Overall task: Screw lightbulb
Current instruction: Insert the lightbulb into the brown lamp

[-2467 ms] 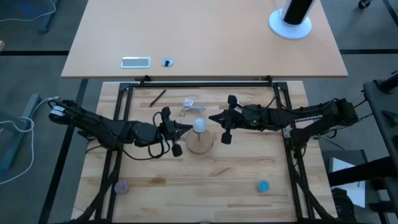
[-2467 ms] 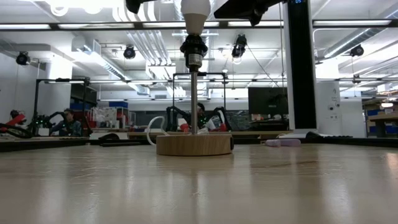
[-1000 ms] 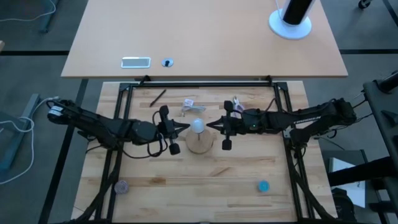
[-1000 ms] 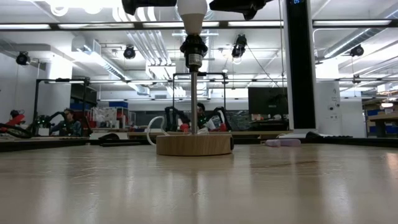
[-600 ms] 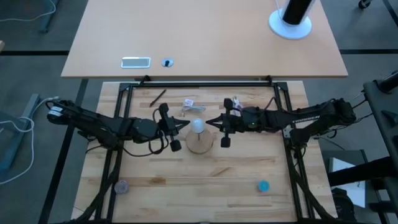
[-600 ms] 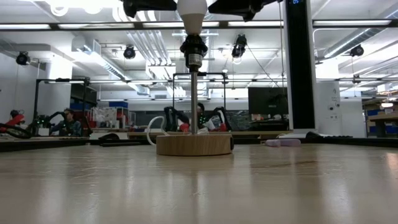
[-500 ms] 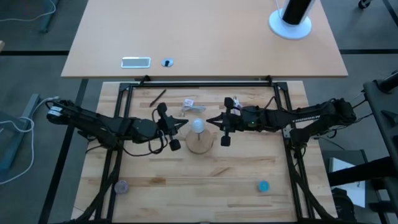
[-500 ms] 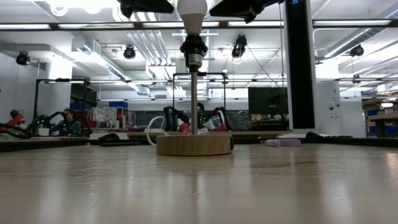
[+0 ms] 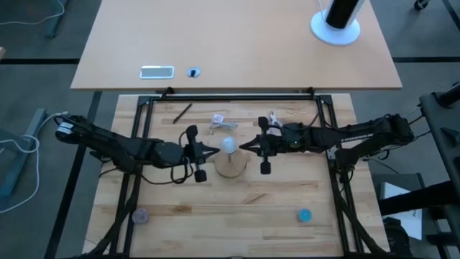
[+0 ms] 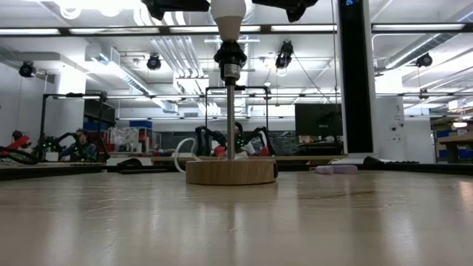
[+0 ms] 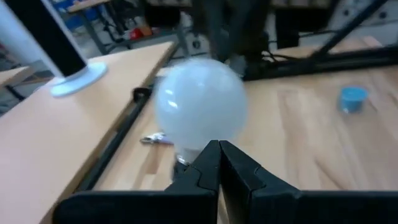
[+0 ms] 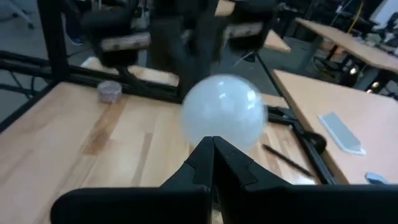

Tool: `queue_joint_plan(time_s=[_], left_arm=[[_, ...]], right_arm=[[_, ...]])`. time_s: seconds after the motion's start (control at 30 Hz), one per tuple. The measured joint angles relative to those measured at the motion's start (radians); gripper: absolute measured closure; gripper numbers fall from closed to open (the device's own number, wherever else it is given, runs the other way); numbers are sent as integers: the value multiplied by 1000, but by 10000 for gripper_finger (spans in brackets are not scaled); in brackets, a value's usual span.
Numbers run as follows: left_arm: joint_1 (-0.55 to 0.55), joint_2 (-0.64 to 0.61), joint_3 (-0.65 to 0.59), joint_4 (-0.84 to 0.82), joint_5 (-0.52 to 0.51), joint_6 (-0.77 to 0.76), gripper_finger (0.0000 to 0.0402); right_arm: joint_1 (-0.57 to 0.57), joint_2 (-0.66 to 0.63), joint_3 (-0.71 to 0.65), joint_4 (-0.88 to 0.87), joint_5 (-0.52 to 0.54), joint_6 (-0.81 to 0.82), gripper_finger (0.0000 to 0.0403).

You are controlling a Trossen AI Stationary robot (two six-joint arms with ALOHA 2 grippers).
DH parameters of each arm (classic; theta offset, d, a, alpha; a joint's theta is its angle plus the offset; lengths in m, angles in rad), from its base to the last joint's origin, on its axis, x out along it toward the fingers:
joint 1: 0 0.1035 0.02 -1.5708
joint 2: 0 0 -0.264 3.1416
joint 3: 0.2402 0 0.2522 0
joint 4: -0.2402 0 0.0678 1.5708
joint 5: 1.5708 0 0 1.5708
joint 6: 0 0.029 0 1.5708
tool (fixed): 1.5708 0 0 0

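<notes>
My left gripper (image 9: 213, 151) and right gripper (image 9: 242, 147), both pinched closed and empty, flank the lightbulb (image 9: 228, 145) mid-tabletop, seated upright in its socket.

From the low camera I lose the top of the lightbulb (image 10: 228, 15) past the upper edge, along with most of both arms. In my left wrist feed the lightbulb is blurred and its base sits behind the left hand (image 11: 219, 163). The right arm beyond is only a dark smear.
</notes>
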Motion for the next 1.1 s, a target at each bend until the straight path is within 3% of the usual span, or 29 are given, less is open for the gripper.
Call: queue_joint_plan(time_s=[1.1], left_arm=[[66,4,0,37,-37,44,401]], right_arm=[[-52,46,0,81,12,-3,403]])
